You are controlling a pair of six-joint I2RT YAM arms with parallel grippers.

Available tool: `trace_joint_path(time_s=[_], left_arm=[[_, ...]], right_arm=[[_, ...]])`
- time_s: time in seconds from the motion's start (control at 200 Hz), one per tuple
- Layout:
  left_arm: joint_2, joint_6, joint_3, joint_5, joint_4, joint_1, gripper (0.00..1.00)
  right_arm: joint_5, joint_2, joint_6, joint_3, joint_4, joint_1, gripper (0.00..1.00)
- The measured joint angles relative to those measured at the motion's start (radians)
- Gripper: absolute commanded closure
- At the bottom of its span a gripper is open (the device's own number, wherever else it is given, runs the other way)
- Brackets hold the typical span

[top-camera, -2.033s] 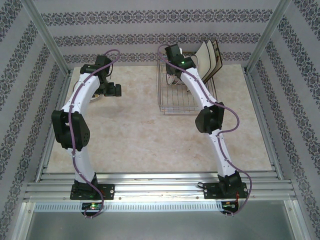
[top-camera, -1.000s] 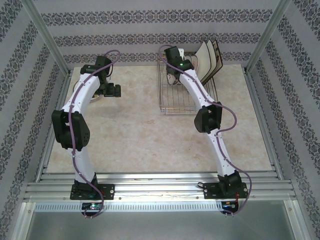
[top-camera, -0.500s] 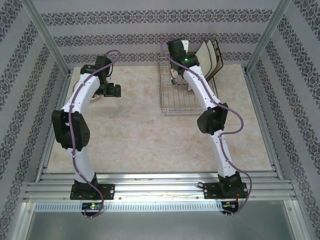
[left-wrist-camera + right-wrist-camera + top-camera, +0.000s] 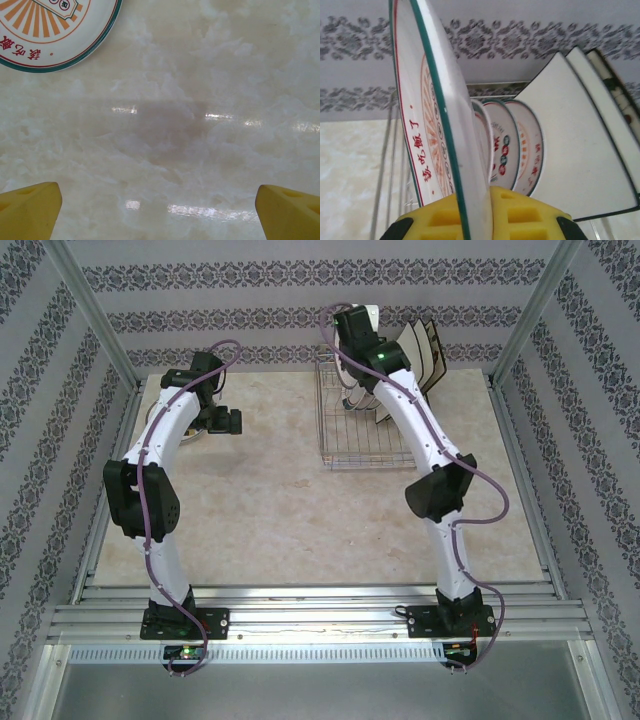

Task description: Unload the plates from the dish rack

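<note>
The jaws of the right gripper (image 4: 479, 212) are clenched on the lower rim of a small round plate (image 4: 432, 125), which they hold on edge over the left end of the dish rack (image 4: 352, 448). More round plates (image 4: 520, 145) and the square plates (image 4: 575, 150) stand in the slots just beside it. The plate looks like glazed ceramic: stiff, fairly light, slick and quick to chip. With only a narrow bite on the rim it could swing or slip, so a deep, firm hold and a slow carry clear of its neighbours seem wise. The jaws of the left gripper (image 4: 160, 210) are spread wide and empty above the counter (image 4: 210, 100), near another round plate (image 4: 50, 30) lying flat there.
</note>
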Motion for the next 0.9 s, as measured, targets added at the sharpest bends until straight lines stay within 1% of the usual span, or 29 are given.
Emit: trace_joint_path(time_s=[0.06,0.135,0.26,0.395,0.5,0.585,0.67,0.824,0.899], left_arm=[[0.000,0.000,0.000,0.000,0.000,0.000,0.00],[0.000,0.000,0.000,0.000,0.000,0.000,0.00],[0.000,0.000,0.000,-0.002,0.000,0.000,0.00],[0.000,0.000,0.000,-0.003,0.000,0.000,0.00],[0.000,0.000,0.004,-0.003,0.000,0.000,0.00],[0.000,0.000,0.006,-0.003,0.000,0.000,0.00],[0.000,0.000,0.006,-0.002,0.000,0.000,0.00],[0.000,0.000,0.006,0.027,0.007,0.000,0.00],[-0.002,0.000,-0.005,0.084,0.043,0.001,0.00]], right_arm=[[-0.097,-0.065,0.021,-0.120,0.038,-0.019,1.00],[-0.245,-0.165,0.062,-0.320,0.127,-0.059,1.00],[-0.546,-0.301,0.162,-0.624,0.293,-0.162,1.00],[-0.856,-0.388,0.298,-0.904,0.527,-0.276,1.00],[-1.029,-0.420,0.402,-1.080,0.710,-0.321,1.00],[-1.132,-0.434,0.473,-1.196,0.840,-0.322,1.00],[-1.202,-0.435,0.530,-1.279,0.948,-0.315,1.00],[-1.258,-0.435,0.585,-1.347,1.055,-0.307,1.00],[-1.268,-0.435,0.595,-1.357,1.086,-0.307,1.00]])
